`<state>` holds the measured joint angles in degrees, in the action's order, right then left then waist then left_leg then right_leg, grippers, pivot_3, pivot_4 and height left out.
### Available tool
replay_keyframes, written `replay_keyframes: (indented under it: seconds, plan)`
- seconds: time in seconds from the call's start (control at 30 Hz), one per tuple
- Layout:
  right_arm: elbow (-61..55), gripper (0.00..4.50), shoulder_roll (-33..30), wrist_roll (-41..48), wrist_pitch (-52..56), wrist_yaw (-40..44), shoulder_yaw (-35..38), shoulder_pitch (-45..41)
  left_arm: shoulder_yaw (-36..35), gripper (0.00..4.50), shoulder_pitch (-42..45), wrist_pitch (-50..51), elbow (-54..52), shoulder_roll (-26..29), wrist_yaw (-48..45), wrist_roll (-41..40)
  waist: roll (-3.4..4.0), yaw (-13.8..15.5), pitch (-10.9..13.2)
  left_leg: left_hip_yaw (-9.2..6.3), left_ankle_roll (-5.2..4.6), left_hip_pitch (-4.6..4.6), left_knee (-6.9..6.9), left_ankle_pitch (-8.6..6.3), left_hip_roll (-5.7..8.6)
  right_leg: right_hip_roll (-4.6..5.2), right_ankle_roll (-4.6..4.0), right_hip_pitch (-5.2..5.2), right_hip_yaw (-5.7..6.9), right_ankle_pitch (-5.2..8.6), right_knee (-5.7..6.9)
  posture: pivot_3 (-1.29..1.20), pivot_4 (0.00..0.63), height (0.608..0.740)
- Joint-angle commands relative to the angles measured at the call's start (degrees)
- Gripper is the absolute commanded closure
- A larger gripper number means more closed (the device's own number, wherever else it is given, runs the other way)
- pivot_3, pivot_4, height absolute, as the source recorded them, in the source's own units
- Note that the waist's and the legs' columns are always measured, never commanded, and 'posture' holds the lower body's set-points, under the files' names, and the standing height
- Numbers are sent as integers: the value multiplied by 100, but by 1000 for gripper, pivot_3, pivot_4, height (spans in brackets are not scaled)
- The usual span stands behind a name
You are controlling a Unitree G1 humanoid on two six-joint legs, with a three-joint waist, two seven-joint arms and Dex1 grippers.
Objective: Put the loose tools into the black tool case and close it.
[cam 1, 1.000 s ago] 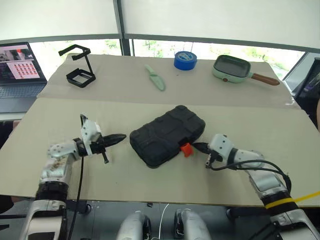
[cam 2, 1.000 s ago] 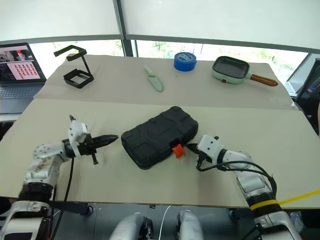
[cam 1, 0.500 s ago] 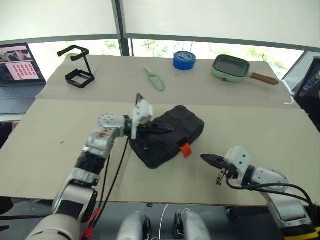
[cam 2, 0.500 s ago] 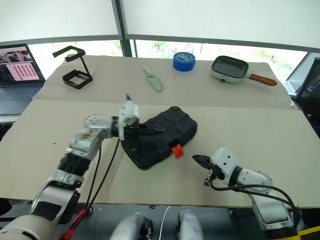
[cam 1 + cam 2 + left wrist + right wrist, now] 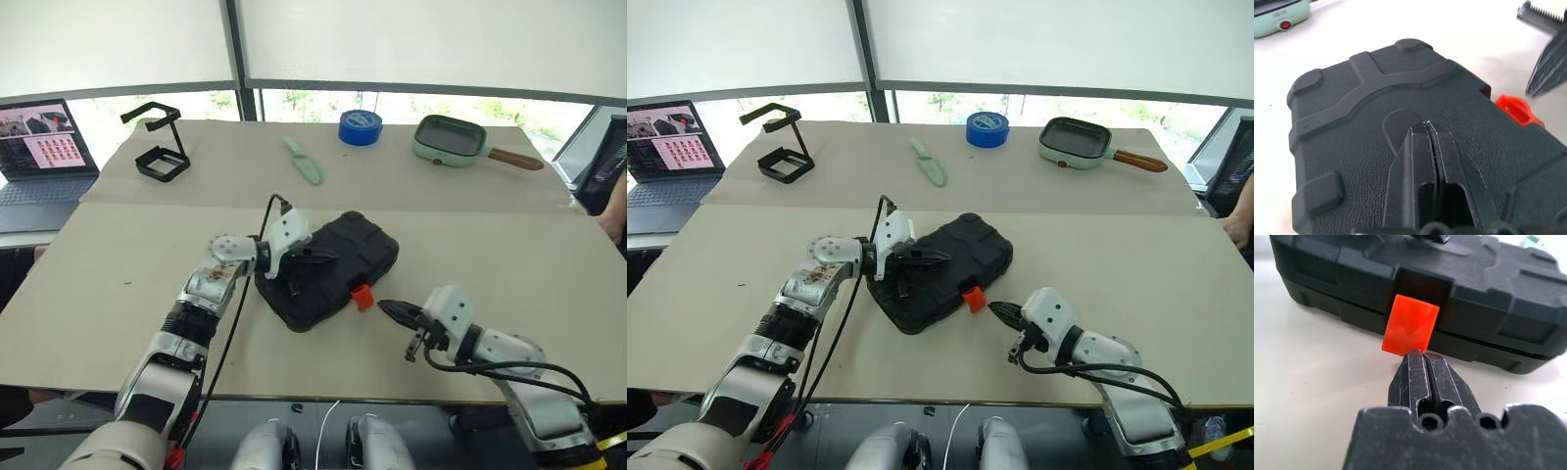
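**Friend:** Where is the black tool case (image 5: 328, 270) now?

**Me:** I see it in the middle of the table (image 5: 118, 264), on the near tan sheet. Its lid is down. It lies slanted: the long way runs from the near left corner to the far right corner.

**Friend:** Which way does the orange latch (image 5: 363, 295) face?

**Me:** It sits on the long side that faces me and a bit to the right. The flap sticks out from the case.

**Friend:** What are the arms doing?

**Me:** My left gripper (image 5: 1426, 128) is pinched tight with nothing in it. It points right, and its tips are over the lid, near the middle. I can't tell if they press on it. My right gripper (image 5: 1423, 356) is pinched tight too, and empty. It points at the orange latch, right by its lower edge.

**Friend:** Anything else up there?

**Me:** The blue tape roll (image 5: 361, 126), a pale green sheathed tool (image 5: 305, 161) and a black wire stand (image 5: 160, 143) sit at the far side.
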<state>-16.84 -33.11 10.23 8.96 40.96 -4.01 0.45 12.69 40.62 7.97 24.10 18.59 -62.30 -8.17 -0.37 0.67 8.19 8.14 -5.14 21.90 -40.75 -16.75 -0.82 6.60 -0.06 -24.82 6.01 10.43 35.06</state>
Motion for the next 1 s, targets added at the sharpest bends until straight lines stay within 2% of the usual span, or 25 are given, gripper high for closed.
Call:
replay_keyframes:
  seconds: [0.03, 0.17, 0.6, 1.0]
  plan:
    - [6, 4490, 106, -23, -64, -3, -83, -171, 206, 4405, -328, 323, 188, -18, 10, 136, 0, -1, 0, 0, 1, 2, 0, 0, 0, -3, 0, -1, 1, 0, -1, 0, 150, 740]
    - [111, 4490, 207, -79, -75, 4, -215, -284, 130, 4405, -328, 324, 210, 28, 76, 152, 0, -1, -1, 1, 26, 3, 0, 10, 0, -5, -2, -1, 0, 1, -2, 0, 150, 740]
    - [624, 4490, 516, -325, -142, -57, -517, -650, 78, 4405, -366, 357, 200, 47, 91, 139, -3, -30, -3, 1, 11, 2, 3, -1, -3, -3, -2, -8, -8, 1, 0, 0, 150, 740]
    - [742, 4490, 990, -67, -189, -22, -398, -940, 93, 4405, -384, 377, 211, 65, 65, 164, -2, -52, -3, 1, 16, 4, 3, -1, -4, -2, -4, -14, -15, 0, 3, 0, 150, 740]
